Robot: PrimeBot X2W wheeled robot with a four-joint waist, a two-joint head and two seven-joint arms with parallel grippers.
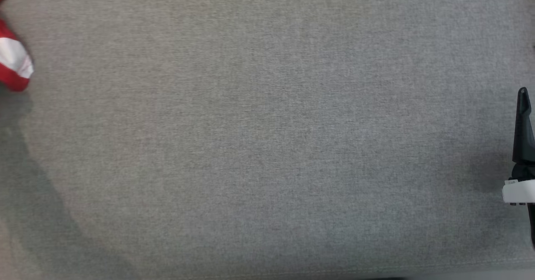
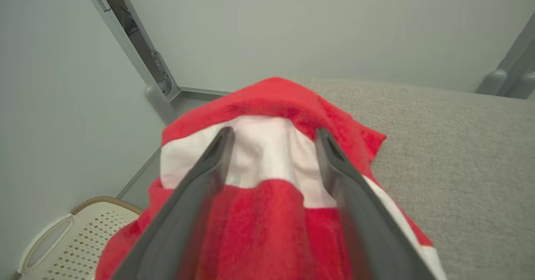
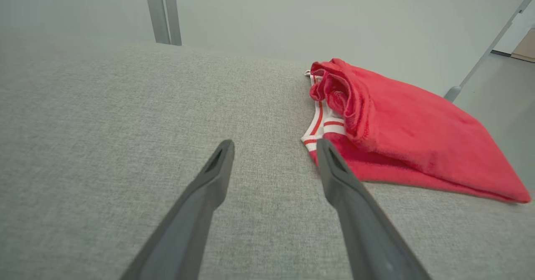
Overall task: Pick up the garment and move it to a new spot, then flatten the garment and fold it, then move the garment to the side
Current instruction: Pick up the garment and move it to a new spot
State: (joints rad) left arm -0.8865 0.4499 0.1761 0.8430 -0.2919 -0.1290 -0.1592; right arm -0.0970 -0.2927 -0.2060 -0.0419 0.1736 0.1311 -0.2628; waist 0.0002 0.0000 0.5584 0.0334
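Note:
A red garment with a broad white band point(image 1: 12, 62) pokes in at the head view's far left edge, on the grey fabric table point(image 1: 267, 138). In the left wrist view this garment point(image 2: 267, 100) lies bunched near the table's edge. My left gripper point(image 2: 273, 136) is open over it, its fingers straddling the white band. My right gripper point(image 3: 274, 144) is open above bare table, and one dark finger point(image 1: 522, 125) shows at the head view's right edge. Just right of its fingertips lies a folded red garment point(image 3: 397, 121) with striped white trim. It is not the same piece.
A white perforated basket point(image 2: 83, 238) stands on the floor below the table's edge, beside the left garment. Grey frame posts point(image 3: 163, 10) rise behind the table against a pale wall. The folded red garment reaches the table's far right edge.

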